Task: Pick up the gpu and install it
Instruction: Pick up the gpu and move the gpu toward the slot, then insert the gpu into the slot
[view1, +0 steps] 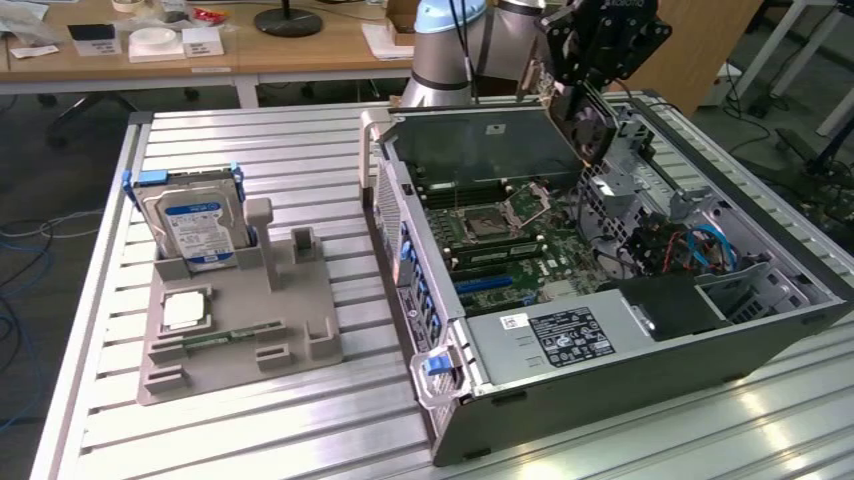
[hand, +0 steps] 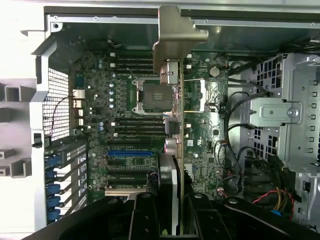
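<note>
My gripper (view1: 589, 88) hangs over the open computer case (view1: 627, 365), shut on the gpu (view1: 593, 125), a dark card with a round fan. The card is held upright above the far right part of the motherboard (view1: 501, 225), clear of the board. In the wrist view the gpu (hand: 176, 95) appears edge-on, its silvery end bracket (hand: 177, 35) by the case wall and its other end clamped in my gripper (hand: 172, 212). A blue expansion slot (hand: 130, 152) lies on the motherboard (hand: 125, 100) beside the card's line; it shows as the blue slot (view1: 497, 283) in the exterior view.
A grey holder (view1: 240, 330) on the slatted table at the exterior view's left carries a hard drive (view1: 198, 225) and a memory stick (view1: 227, 340). Inside the case sit a power supply (view1: 561, 335), a drive cage (hand: 290, 110) and loose cables (view1: 701, 250).
</note>
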